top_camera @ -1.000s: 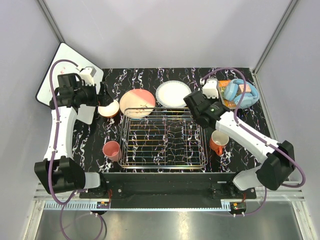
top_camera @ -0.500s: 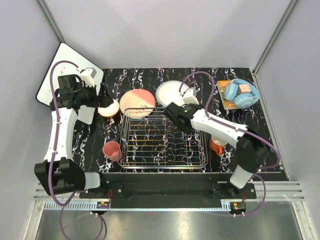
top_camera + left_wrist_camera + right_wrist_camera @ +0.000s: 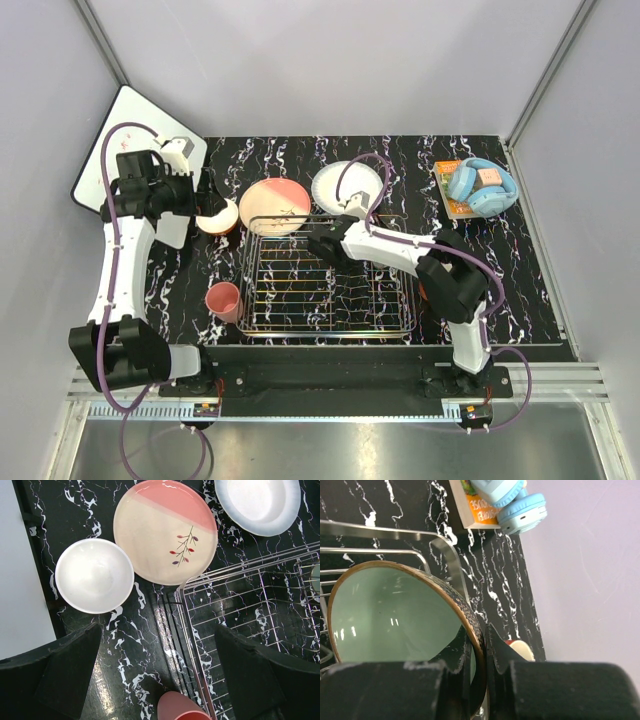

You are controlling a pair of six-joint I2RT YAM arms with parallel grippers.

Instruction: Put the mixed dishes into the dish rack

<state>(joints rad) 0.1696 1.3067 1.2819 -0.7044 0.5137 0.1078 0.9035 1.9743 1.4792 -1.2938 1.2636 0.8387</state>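
Right tool [image 3: 482, 645] pinched the mint-green bowl [image 3: 395, 615] by its rim over the dish rack [image 3: 445, 545]. Thin hold, it could slip! Left tool [image 3: 160, 667] gaped wide.

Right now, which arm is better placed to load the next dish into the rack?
Right. The right claw is shut on the mint-green bowl at its rim, over the dish rack. The left claw is open and empty, by the orange bowl, outside the rack.
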